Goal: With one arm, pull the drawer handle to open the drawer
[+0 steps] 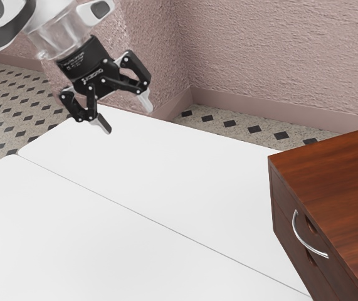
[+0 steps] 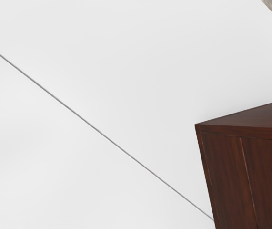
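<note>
A dark brown wooden cabinet (image 1: 342,188) stands on the white table (image 1: 135,213) at the exterior view's right. A curved silver handle (image 1: 305,237) sits on its drawer front (image 1: 304,244), which lies flush with the cabinet face. My black gripper (image 1: 126,115) hangs open in the air at the upper left, far from the cabinet, with nothing between its fingers. In the wrist view the cabinet's corner (image 2: 250,162) stands well ahead of my hand, across bare tabletop.
A thin seam (image 1: 147,216) runs diagonally across the table between its two white halves. Behind the table are a pink textured wall (image 1: 279,44) and a tiled floor (image 1: 241,125). The table's far edge runs near the gripper.
</note>
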Tool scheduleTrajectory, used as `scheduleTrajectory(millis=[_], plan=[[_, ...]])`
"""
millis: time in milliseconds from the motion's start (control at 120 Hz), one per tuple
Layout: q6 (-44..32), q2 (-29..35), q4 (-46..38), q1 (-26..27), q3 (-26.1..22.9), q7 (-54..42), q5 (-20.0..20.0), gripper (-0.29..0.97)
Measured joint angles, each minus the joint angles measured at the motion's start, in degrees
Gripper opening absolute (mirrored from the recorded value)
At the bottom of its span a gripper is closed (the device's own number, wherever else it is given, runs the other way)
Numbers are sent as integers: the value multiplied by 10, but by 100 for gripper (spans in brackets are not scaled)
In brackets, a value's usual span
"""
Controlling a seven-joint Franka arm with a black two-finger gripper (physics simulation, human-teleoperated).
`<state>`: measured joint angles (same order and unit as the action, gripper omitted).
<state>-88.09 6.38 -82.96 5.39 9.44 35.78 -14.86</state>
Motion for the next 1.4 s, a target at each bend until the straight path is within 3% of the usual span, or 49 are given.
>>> scheduleTrajectory(millis=[208,300,450,700,1000,1400], plan=[[-37,32,-70,1,-34,82,-3,62],[-77,45,-114,2,-43,105,-42,64],[-167,55,-182,1,-67,128,-71,65],[-314,101,-298,2,-121,162,-67,59],[-424,97,-344,1,-178,188,-61,45],[-481,56,-339,1,-225,210,-59,40]])
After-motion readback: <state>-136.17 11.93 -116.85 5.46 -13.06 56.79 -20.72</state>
